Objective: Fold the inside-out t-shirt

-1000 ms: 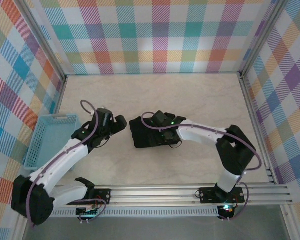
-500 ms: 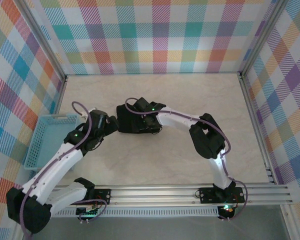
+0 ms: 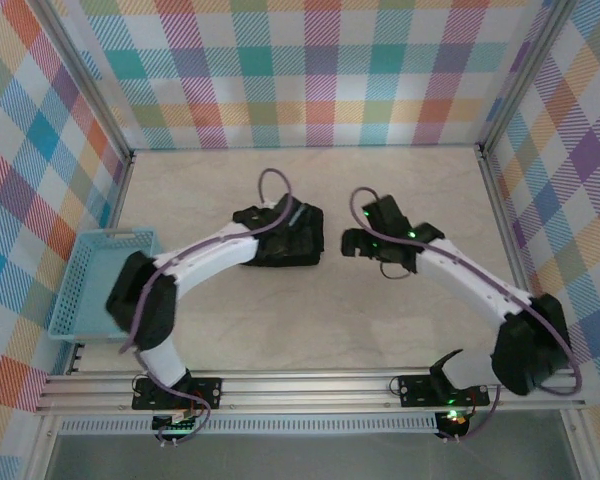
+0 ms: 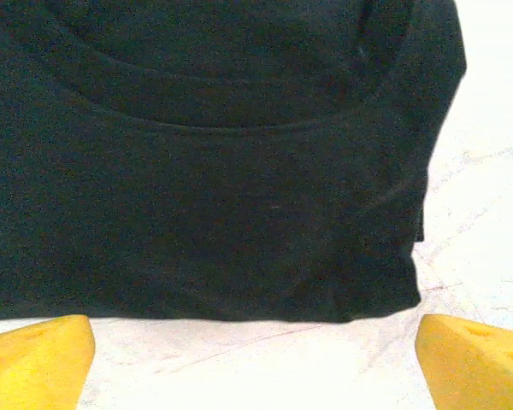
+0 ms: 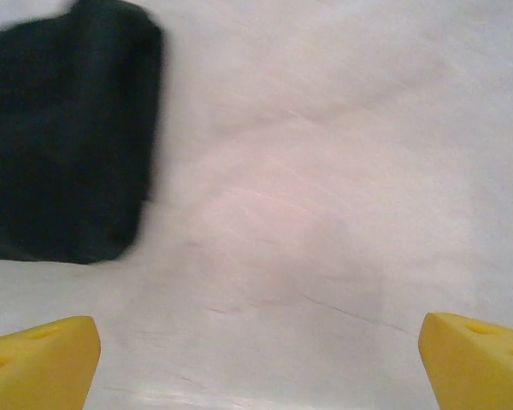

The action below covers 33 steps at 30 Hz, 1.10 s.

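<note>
**Both grippers open, shirt folded mid-table**

From my station I saw the inside-out t-shirt [image 3: 298, 248] lying as a compact black rectangle near the middle of the pale table [image 3: 420, 180], well apart from the blue basket [image 3: 98, 285] at the left edge.

The left gripper [image 4: 255, 363] was spread wide, its yellow fingertips [image 4: 34, 359] sitting in the two lower corners of the wrist view with nothing between them. The shirt's near edge lay flat just beyond them, a curved neckline seam showing across the fabric. From overhead, that gripper was dark against the dark cloth, but it hovered above the shirt without touching it.

The right gripper [image 3: 358, 243] hung just right of the shirt, clear of it. Its fingers [image 5: 474, 359] were also spread wide and empty over bare tabletop, with the shirt's corner at the upper left of its wrist view.
</note>
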Each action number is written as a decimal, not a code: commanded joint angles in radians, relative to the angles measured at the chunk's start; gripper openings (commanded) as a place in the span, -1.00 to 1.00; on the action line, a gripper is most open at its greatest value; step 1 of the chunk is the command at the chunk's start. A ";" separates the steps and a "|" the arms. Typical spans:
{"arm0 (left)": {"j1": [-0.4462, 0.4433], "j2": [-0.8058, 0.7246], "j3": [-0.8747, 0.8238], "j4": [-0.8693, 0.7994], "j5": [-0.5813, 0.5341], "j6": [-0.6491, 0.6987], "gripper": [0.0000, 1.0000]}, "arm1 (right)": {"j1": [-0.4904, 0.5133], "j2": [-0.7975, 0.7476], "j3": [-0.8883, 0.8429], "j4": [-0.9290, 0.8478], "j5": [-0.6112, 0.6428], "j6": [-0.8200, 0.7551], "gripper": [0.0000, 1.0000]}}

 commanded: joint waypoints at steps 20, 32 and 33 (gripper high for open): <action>0.456 0.488 0.560 -0.305 -0.203 0.265 0.86 | -0.077 -0.391 -0.199 -0.080 -0.018 -0.008 0.95; 0.578 0.531 0.780 -0.429 -0.333 0.247 0.83 | -0.098 -0.455 -0.185 -0.143 0.049 -0.038 0.99; 0.574 0.502 0.763 -0.428 -0.337 0.249 0.83 | -0.101 -0.455 -0.181 -0.142 0.058 -0.041 0.99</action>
